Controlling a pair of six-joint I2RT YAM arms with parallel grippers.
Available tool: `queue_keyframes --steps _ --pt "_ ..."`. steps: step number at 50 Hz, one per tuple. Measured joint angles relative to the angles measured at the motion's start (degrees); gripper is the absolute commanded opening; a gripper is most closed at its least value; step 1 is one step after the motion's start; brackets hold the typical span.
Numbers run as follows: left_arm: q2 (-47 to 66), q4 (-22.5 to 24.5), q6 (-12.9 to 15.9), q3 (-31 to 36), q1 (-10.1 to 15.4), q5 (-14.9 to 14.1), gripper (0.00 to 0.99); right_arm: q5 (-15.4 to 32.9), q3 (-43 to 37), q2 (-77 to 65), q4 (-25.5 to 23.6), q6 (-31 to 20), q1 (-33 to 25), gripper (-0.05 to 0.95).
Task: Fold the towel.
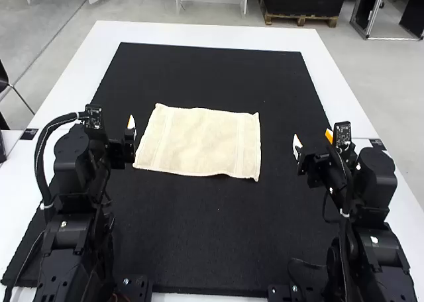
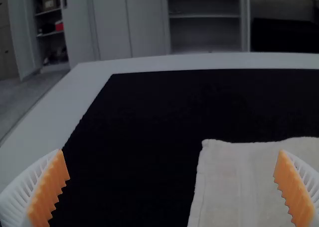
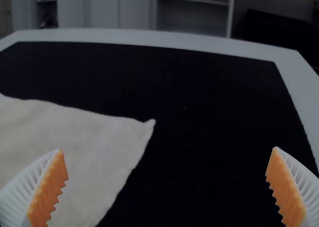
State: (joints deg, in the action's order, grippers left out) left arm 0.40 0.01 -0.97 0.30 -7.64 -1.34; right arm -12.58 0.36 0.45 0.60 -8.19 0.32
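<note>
Two small dark labels are fixed to the white desk, one by each side edge: the left label and the right label; any print on them is too small to read. Count of items: one towel, one black mat, two arms, two grippers. The towel, cream-coloured, lies spread in a single rough rectangle on the black mat, between the arms and beyond their bases. A band runs along each of its short sides, near the left and right edges. Its edges are slightly uneven; the near edge has a shallow ripple toward the right, and the far edge dips gently between its corners. The left gripper is released, positioned near the towel's left side; the left wrist view shows its ribbed white fingers with orange pads standing wide apart, nothing held. The right gripper is likewise released, to the right of the towel and apart from it, over the mat. In the right wrist view its orange pads face each other across a wide gap, with nothing grasped.
</note>
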Motion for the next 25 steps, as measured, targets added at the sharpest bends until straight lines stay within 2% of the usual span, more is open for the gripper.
queue_keyframes --steps 25 --pt "0.0 0.0 0.0 0.0 0.0 0.0 0.969 0.0 0.0 0.0 -0.1 -0.5 1.8 0.92"
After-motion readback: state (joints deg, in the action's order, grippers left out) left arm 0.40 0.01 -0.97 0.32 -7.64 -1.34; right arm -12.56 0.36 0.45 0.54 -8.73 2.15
